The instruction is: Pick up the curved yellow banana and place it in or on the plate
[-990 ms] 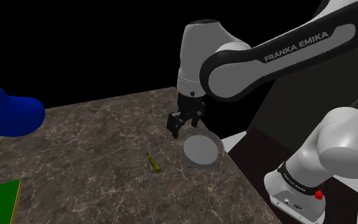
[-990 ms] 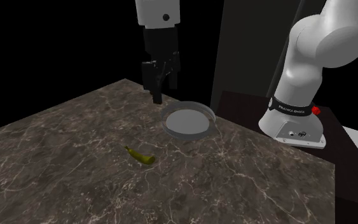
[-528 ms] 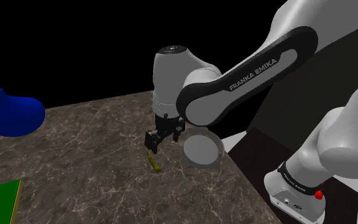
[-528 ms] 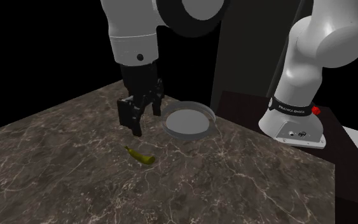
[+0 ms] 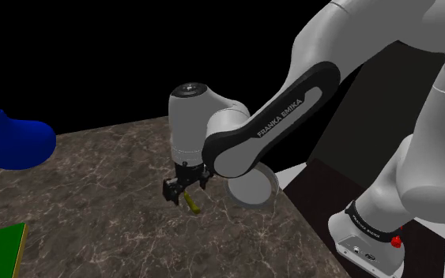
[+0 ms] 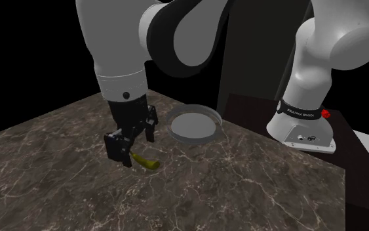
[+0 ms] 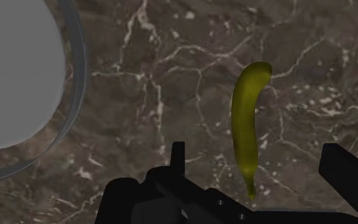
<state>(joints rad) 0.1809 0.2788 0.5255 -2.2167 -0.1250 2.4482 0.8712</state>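
Over marbled tabletop (image 6: 242, 190), the hand (image 6: 122, 159) gapes empty above the banana (image 6: 147, 162).

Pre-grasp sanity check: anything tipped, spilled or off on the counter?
Nothing stands out. The banana lies flat on the stone-patterned counter under the open gripper, untouched; the plate sits level beside it, empty.

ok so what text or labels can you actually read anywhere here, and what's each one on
"FRANKA EMIKA": white letters along the dark link of the arm, seen in the shoulder view.
Small dark marks on the front of the arm's base, in the second exterior view: too small to read.
No writing shows on the banana or the plate.
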